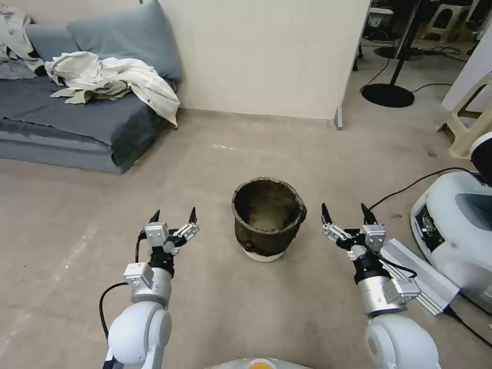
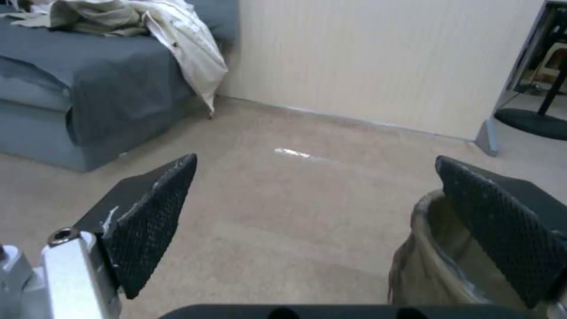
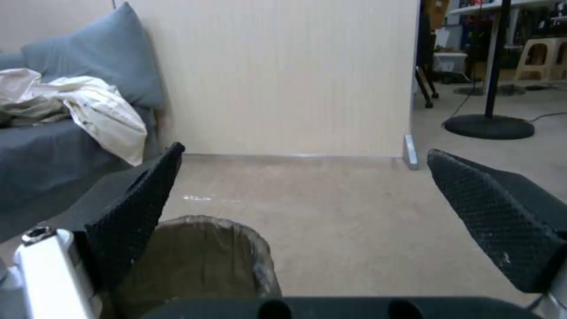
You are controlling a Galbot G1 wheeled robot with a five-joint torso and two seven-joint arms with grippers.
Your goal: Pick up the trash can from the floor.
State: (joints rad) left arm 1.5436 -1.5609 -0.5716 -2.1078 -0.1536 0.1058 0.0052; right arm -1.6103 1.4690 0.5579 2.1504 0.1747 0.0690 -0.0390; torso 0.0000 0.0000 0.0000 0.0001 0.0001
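trash can (image 1: 268, 219): upright on the floor (image 1: 215, 164), between both grippers | left gripper (image 1: 173, 216): near the trash can's left side, apart from it, fingers spread | right gripper (image 1: 346, 212): near its right side, apart, fingers spread

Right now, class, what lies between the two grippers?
The trash can, upright on the floor, between the open left gripper and right gripper, in the head view.

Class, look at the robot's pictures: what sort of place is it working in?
Probably a lab or studio staged as a living room: a grey sofa with crumpled cloth, a partition wall, and stands, cables and stools behind.
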